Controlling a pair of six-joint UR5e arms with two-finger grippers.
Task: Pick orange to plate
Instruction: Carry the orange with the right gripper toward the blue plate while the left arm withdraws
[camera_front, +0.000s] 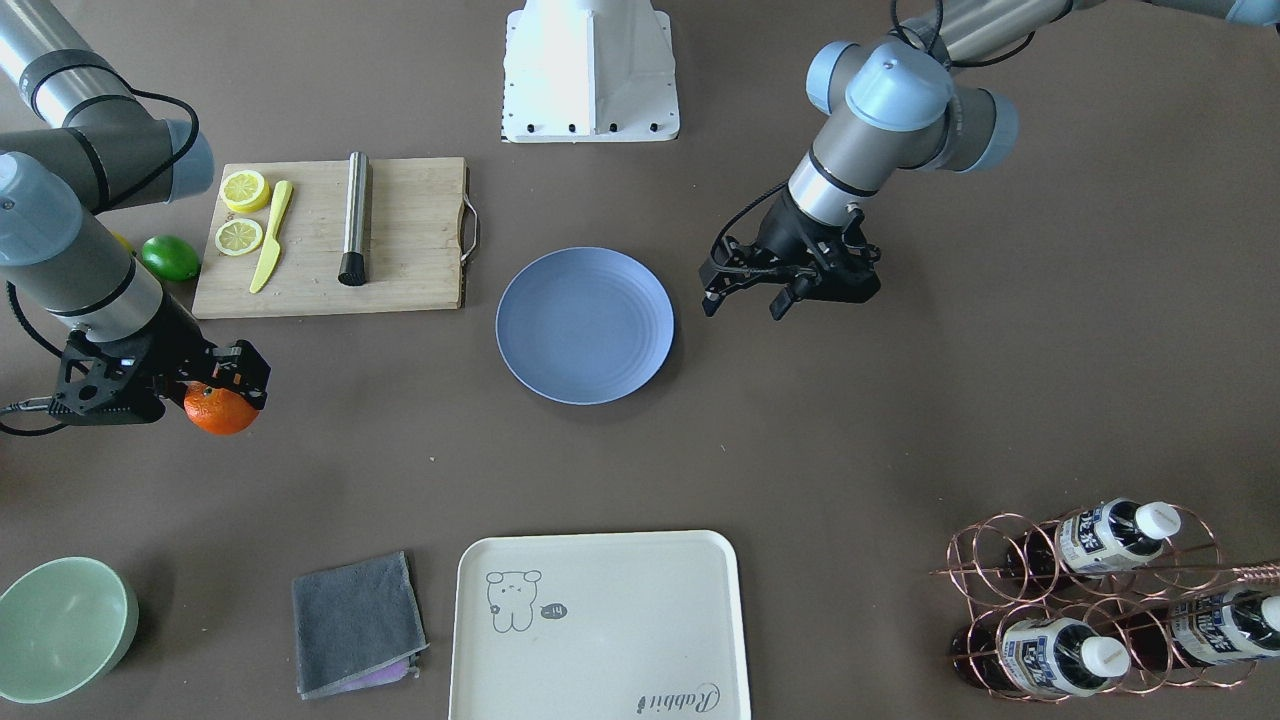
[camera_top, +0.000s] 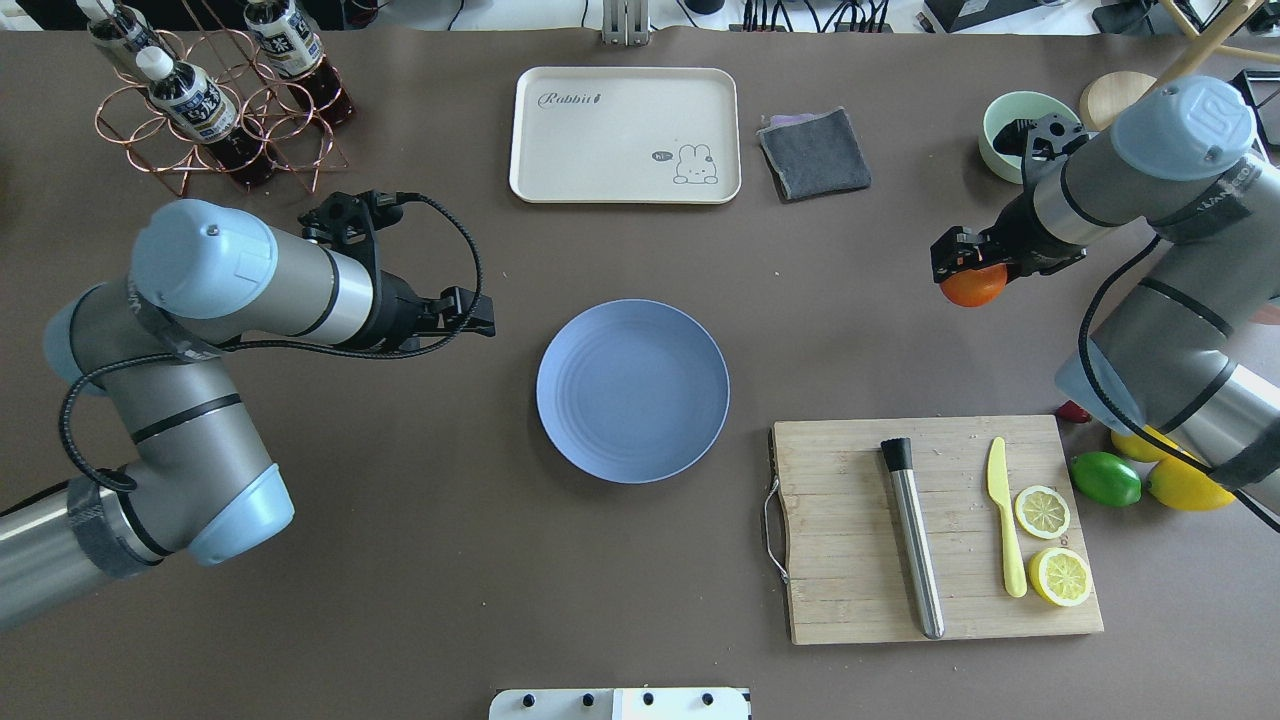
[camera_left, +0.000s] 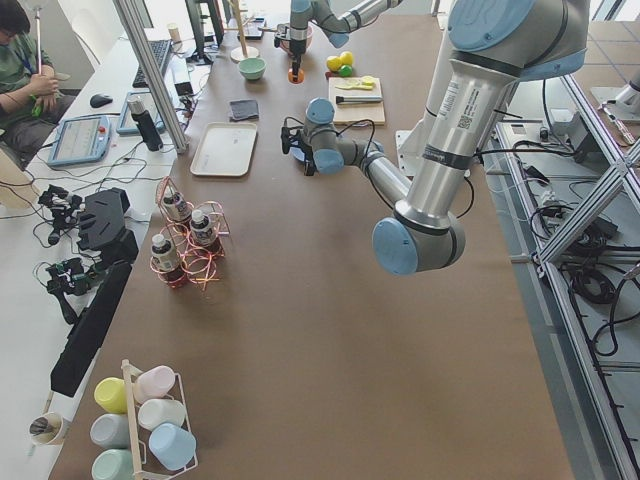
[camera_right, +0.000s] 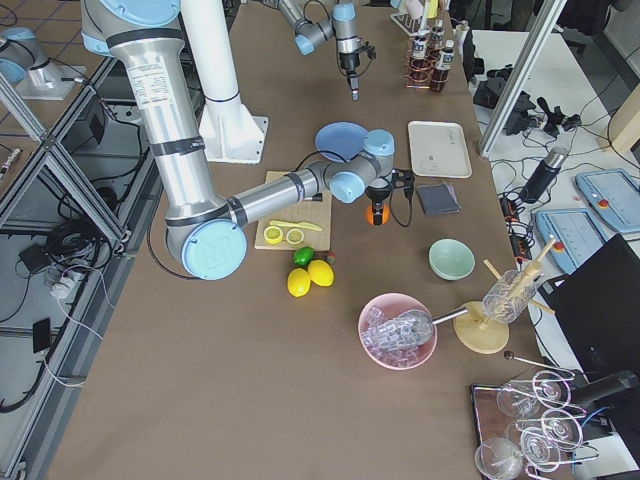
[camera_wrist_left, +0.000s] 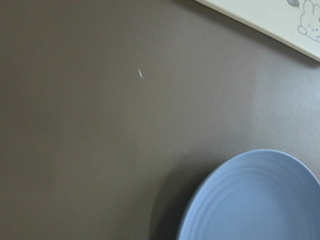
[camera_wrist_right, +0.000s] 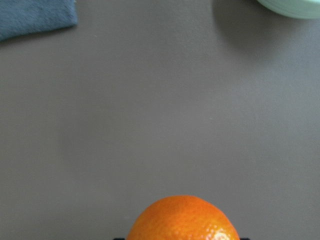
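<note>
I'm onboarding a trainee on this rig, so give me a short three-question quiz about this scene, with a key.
1. True or false: the orange already lies on the plate.
2. How many lemon halves lie on the cutting board? A one, B two, C four.
3. Which gripper has its jaws around the orange?
Key: 1 false; 2 B; 3 the right gripper.
</note>
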